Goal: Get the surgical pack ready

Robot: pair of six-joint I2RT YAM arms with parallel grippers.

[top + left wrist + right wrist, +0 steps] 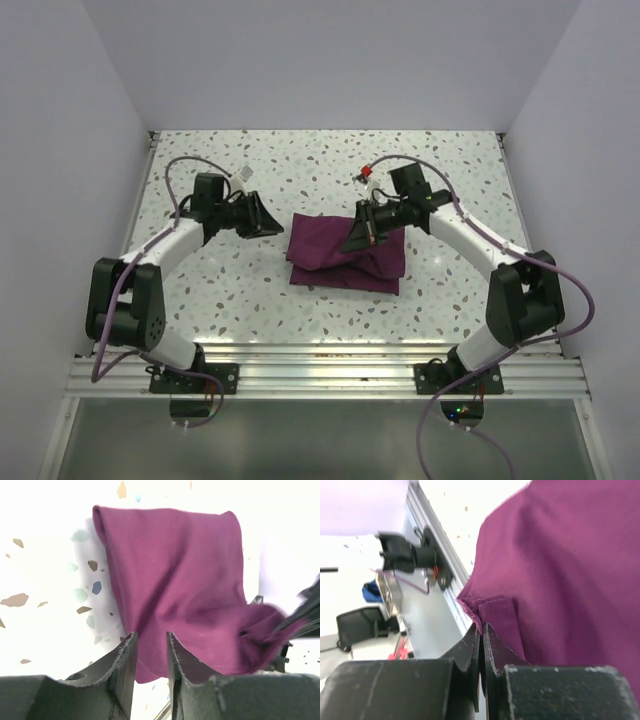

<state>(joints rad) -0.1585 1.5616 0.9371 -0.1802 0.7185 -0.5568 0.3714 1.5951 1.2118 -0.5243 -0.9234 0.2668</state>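
The surgical pack (330,262) is a deep purple-maroon cloth, folded into a rough rectangle in the middle of the speckled table. My right gripper (362,232) is over its right part and is shut on a hemmed corner of the cloth (487,611), lifting that part off the table. My left gripper (270,222) is open and empty just left of the cloth's left edge. In the left wrist view the cloth (175,580) lies ahead of the open fingers (125,652), and the right gripper shows dark at the right edge.
A small white tag (244,176) is fixed to the left gripper. A red and white piece (367,174) is fixed to the right gripper. White walls enclose the table on three sides. An aluminium rail (320,365) runs along the near edge.
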